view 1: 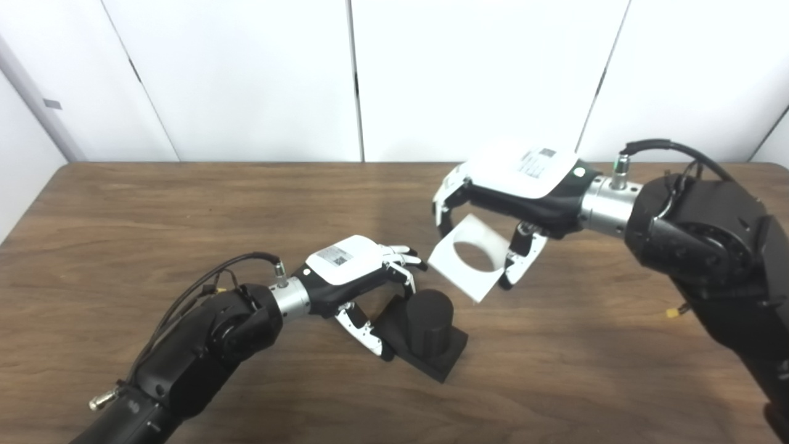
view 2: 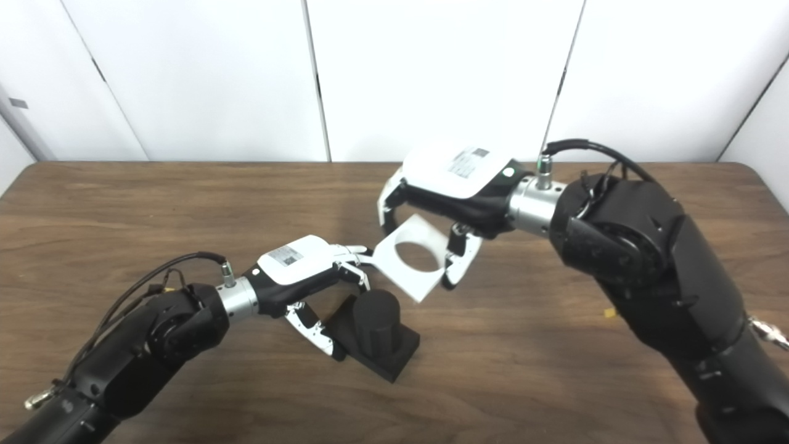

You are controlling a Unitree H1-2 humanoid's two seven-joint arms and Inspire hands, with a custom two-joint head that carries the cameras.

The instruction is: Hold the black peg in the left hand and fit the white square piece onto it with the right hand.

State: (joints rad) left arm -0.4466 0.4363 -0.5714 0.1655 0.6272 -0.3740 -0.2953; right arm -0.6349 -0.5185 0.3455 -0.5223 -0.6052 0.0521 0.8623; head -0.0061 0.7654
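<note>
Both head cameras (set side by side) look down close onto the same table (view 1: pixel 123 203).

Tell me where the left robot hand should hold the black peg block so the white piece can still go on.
Grip the square base of the black peg from its left side, low, as the left robot hand does now; the upright cylinder on top stays clear for the holed white square piece.

We can see where the left hand (view 1: pixel 354 274) meets the black peg (view 1: pixel 425 333): at the left side of its base. The right hand's thumb covers the right corner of the white square piece (view 2: pixel 410 258), whose lower corner blurs. Both arms run off the bottom edge, and the table (view 1: pixel 123 216) is cut at both sides.
</note>
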